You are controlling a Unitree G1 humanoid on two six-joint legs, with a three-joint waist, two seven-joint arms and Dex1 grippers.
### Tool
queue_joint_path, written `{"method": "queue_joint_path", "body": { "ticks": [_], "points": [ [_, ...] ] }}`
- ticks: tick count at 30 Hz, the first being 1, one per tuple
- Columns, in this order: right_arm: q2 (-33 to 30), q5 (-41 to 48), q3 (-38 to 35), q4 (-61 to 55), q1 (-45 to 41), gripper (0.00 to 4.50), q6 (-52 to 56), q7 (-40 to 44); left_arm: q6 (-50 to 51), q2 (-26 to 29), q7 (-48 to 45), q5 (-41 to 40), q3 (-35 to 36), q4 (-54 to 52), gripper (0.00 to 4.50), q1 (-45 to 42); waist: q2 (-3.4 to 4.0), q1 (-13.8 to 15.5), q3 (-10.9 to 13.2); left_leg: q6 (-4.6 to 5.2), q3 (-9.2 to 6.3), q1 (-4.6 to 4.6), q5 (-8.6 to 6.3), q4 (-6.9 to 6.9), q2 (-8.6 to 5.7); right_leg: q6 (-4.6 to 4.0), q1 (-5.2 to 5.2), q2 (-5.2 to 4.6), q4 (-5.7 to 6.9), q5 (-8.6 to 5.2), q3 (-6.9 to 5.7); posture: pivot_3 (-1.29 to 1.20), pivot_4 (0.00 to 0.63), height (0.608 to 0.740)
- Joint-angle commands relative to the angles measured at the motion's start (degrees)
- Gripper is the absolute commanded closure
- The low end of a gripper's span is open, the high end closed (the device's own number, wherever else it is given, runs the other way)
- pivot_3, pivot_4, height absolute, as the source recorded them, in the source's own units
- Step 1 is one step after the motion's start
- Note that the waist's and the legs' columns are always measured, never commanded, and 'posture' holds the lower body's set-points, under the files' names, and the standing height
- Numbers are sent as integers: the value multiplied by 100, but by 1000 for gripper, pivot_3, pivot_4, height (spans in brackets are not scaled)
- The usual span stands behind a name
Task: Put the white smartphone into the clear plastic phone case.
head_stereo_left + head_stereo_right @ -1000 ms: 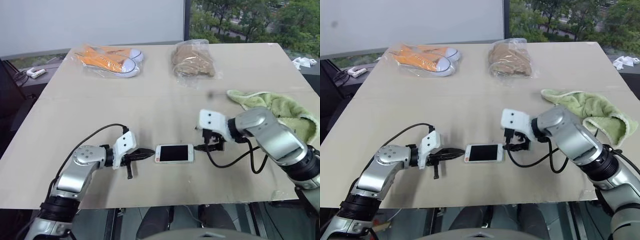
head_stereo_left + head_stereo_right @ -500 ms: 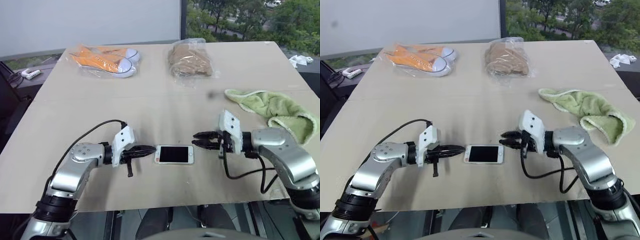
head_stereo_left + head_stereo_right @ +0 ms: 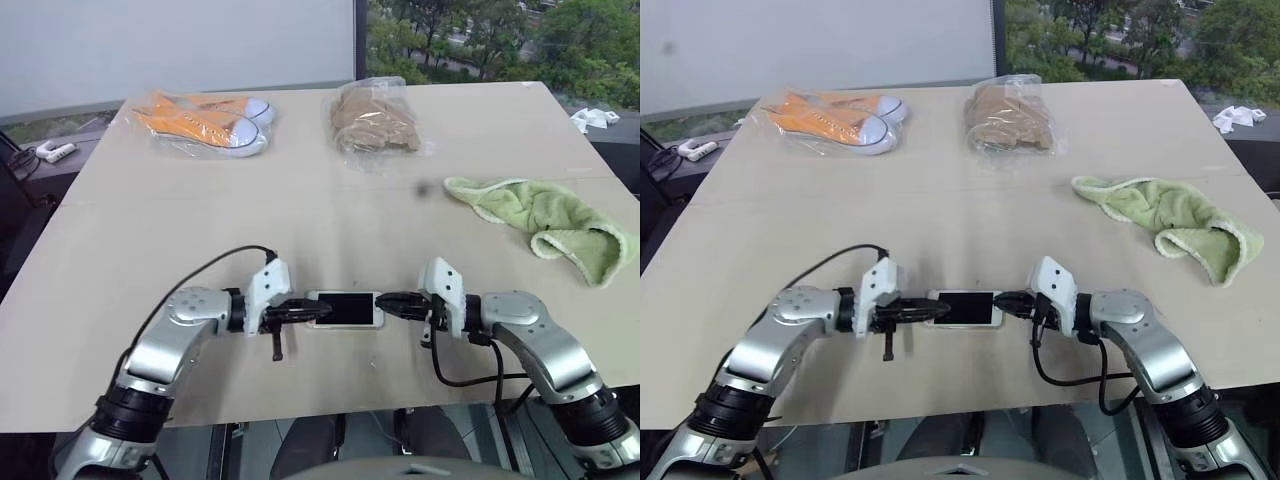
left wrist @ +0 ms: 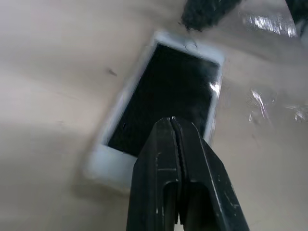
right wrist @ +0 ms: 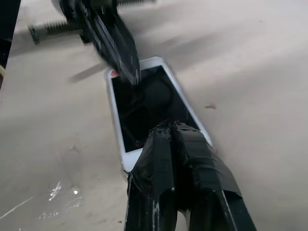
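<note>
The white smartphone (image 3: 346, 309) lies flat, screen up, near the table's front edge. My left gripper (image 3: 316, 310) is shut, its tip over the phone's left end; in the left wrist view its fingers (image 4: 172, 144) overlap the phone (image 4: 168, 96). My right gripper (image 3: 386, 303) is shut too, with its tip at the phone's right end, and its taped fingers (image 5: 173, 154) cover that end of the phone (image 5: 144, 103). Whether either tip presses on the phone I cannot tell. Faint glints beside the phone look like the clear plastic phone case (image 4: 260, 98); its outline is too faint to trace.
Orange sneakers in a clear bag (image 3: 203, 113) and a bagged brown item (image 3: 372, 118) lie at the table's far side. A green towel (image 3: 545, 215) sits to the right. The table's front edge (image 3: 340, 405) runs just below the phone.
The right gripper has shut, sunk to table level and come in to the phone's right end. The left gripper has slid right onto the phone's left end. The phone has stayed put.
</note>
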Motion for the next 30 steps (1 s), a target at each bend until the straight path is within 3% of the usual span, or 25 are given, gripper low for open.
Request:
{"method": "queue_joint_path", "body": {
  "ticks": [1,14,24,30],
  "points": [
    [-13,-50,65,24,-13,4440,-251,16,-263,49,-5,310,-166,275,4500,-24,0,2,0,0,1,3,0,0,0,0,1,-1,0,0,1,0,150,740],
    [-454,-536,546,668,139,4440,-575,305,-435,18,38,336,-188,395,4500,-16,-2,9,-7,3,1,14,-2,1,0,0,14,-1,0,0,1,0,150,740],
    [-543,-777,938,868,-126,4440,-23,204,-344,55,84,305,-159,208,4500,68,-13,3,-46,20,-1,31,-12,0,2,0,29,1,0,0,0,0,150,740],
    [-636,-1119,1261,949,-231,4440,289,133,-261,80,113,277,-120,108,4500,110,-16,-7,-53,28,0,108,-18,-17,8,-1,104,4,-13,-3,1,0,150,740]
  ]
}}
